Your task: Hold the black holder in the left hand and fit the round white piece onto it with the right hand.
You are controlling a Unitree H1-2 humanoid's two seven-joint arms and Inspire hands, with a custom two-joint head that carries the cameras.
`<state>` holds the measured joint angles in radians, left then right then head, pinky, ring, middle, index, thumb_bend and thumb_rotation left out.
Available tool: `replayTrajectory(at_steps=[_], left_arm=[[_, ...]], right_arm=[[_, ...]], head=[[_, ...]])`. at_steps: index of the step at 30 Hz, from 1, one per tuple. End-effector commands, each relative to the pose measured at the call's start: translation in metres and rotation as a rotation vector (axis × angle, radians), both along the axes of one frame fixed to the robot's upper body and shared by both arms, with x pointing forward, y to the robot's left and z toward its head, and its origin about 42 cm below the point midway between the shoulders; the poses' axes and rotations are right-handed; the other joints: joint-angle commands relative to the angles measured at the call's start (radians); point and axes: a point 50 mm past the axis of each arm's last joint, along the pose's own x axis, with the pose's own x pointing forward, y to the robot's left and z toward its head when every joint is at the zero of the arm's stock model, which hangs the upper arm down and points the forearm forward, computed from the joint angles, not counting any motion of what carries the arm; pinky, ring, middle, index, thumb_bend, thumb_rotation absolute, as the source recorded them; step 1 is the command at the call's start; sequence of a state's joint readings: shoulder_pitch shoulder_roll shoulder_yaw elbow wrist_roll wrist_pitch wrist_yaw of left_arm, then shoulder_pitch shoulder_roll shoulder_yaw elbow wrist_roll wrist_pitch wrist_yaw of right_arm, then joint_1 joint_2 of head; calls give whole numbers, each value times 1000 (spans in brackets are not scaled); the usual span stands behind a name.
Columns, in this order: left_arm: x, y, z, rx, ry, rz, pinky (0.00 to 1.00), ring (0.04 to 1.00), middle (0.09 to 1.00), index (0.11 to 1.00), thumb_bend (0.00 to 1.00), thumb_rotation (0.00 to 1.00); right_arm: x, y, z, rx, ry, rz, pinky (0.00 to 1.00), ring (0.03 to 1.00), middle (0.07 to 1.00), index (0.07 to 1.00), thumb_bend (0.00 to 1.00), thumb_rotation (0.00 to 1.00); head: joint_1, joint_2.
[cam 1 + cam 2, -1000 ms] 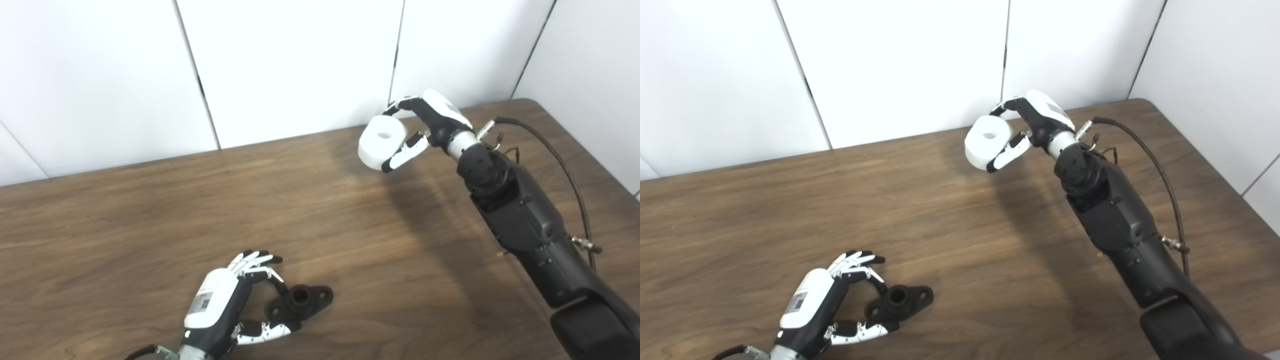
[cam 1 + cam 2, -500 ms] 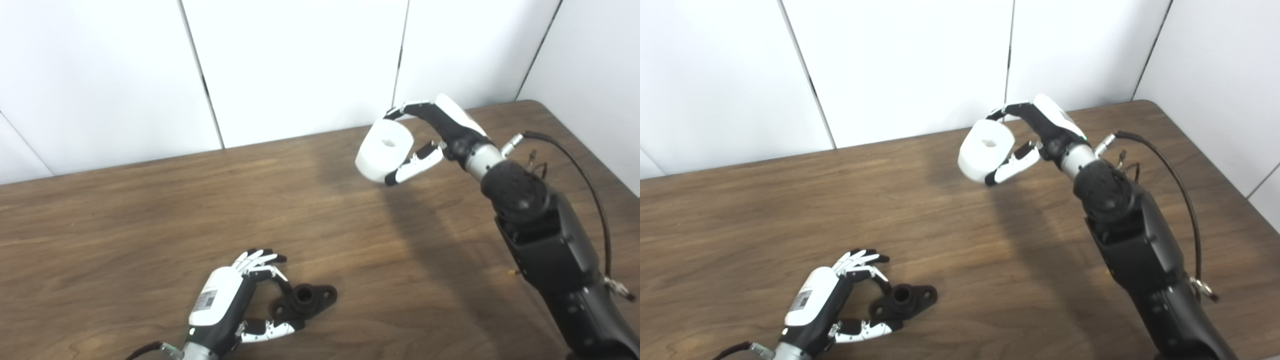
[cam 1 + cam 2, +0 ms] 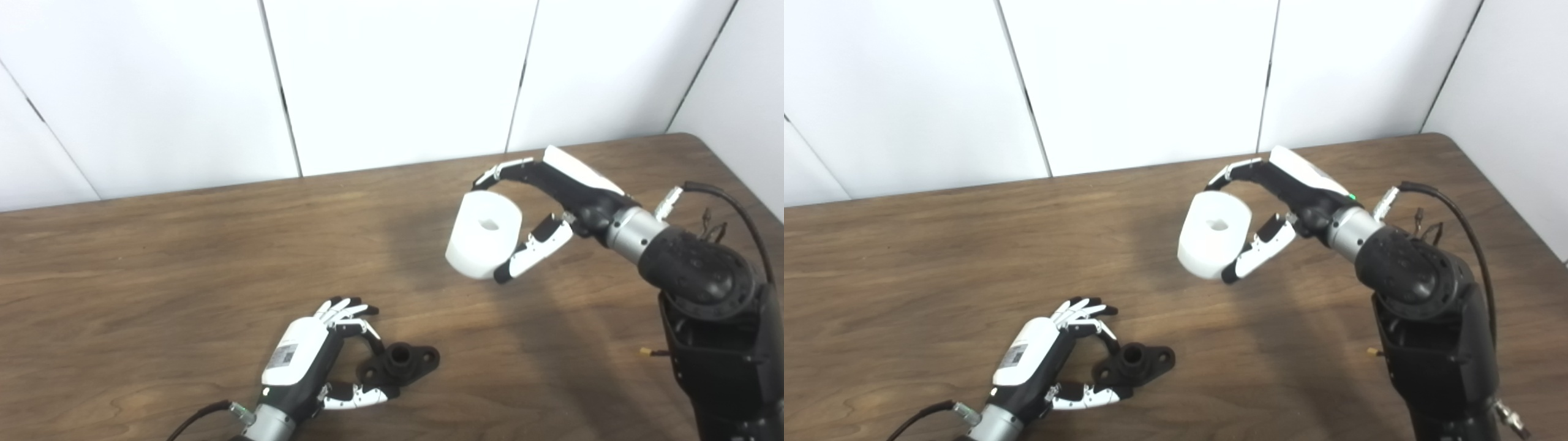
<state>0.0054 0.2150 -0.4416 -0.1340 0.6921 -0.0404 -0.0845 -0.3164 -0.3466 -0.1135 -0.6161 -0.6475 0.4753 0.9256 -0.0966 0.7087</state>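
The white piece [image 3: 484, 242] is pinched in the right robot hand [image 3: 554, 205], raised above the table [image 3: 153, 257] toward its far right. Near the front edge, the holder [image 3: 399, 362] lies on the table, loosely cupped by the left robot hand [image 3: 318, 358].

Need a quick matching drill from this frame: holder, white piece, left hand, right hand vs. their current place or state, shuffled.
Column A:
1. holder
2. white piece
3. left hand
4. right hand

Column B:
a. carried above the table
b. lying on the table
c. shut on the white piece
d. low on the table, fingers around the holder's end

Pairs: 1-b, 2-a, 3-d, 4-c
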Motion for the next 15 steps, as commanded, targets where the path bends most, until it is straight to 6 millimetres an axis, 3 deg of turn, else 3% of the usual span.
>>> replayTrajectory(at_steps=[1, 15], left_arm=[[-12, -2, -27, 85, 160, -23, 948, 922, 836, 489, 516, 48], [-9, -6, -22, 83, 147, -24, 944, 915, 832, 489, 516, 49]], right_arm=[[-9, 3, 14, -22, -45, 10, 925, 909, 809, 481, 524, 137], [-29, 32, -2, -20, 35, 81, 922, 916, 812, 482, 524, 137]], head=[[1, 6], [7, 54]])
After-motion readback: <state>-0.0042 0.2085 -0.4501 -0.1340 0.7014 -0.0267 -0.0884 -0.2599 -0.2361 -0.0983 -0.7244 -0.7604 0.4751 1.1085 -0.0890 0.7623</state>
